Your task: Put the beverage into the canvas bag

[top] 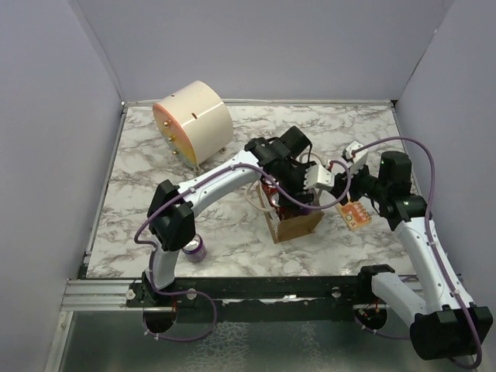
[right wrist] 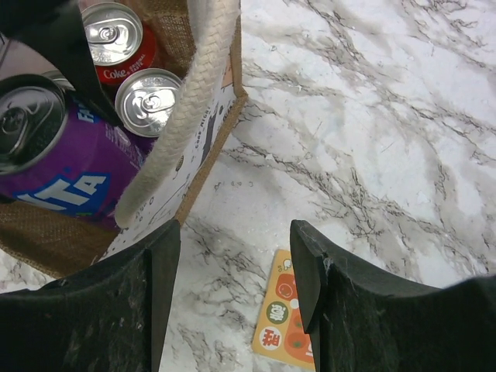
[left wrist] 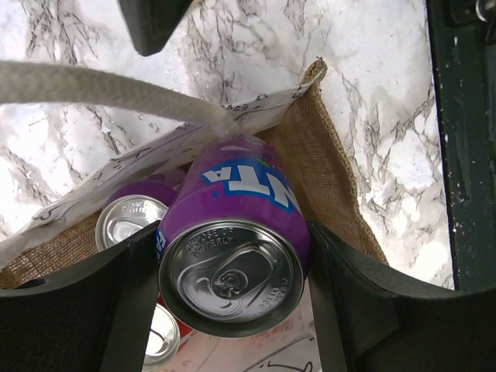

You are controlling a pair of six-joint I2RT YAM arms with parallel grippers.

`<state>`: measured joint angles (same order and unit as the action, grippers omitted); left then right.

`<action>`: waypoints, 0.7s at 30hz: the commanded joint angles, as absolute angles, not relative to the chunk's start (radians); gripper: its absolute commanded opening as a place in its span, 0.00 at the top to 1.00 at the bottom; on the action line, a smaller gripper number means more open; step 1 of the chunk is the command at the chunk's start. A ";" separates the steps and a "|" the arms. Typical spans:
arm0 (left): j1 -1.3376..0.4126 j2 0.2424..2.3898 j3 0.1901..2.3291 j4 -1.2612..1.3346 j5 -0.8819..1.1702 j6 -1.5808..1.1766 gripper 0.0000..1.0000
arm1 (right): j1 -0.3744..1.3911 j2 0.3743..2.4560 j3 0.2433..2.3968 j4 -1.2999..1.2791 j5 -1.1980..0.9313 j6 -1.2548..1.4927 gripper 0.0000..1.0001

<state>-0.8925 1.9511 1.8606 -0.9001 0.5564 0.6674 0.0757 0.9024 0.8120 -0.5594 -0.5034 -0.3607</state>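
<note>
Can (left wrist: 240,186) gripped by L pincer (left wrist: 231,263) inside canvas bag (left wrist: 329,155); R pincer (right wrist: 232,240) spread.

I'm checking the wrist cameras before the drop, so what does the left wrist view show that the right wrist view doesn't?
Only left wrist: the left hand gripping both sides of the purple can at the bag mouth, and a dark rail at the table edge. Only right wrist: the right hand open and empty beside the bag, and an orange card on the table. Both: the purple can, two more cans inside the bag, a rope handle and the table.
</note>
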 commanded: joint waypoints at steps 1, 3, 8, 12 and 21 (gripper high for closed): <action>-0.930 1.961 1.926 -0.908 0.424 0.651 1.00 | 0.065 0.905 0.801 -0.511 -0.488 -0.337 0.42; -0.943 1.976 1.936 -0.908 0.392 0.643 1.00 | 0.063 0.908 0.801 -0.513 -0.491 -0.337 0.42; -0.959 2.007 1.950 -0.894 0.353 0.623 1.00 | 0.062 0.907 0.791 -0.517 -0.512 -0.343 0.41; -0.962 2.021 1.947 -0.856 0.334 0.584 1.00 | 0.061 0.902 0.789 -0.517 -0.517 -0.346 0.41; -0.963 2.056 1.957 -0.849 0.305 0.588 0.98 | 0.061 0.904 0.782 -0.516 -0.526 -0.349 0.41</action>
<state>-0.9607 2.0254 1.9186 -0.9154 0.3882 0.6197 0.0452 0.9100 0.7830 -0.5472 -0.4625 -0.3443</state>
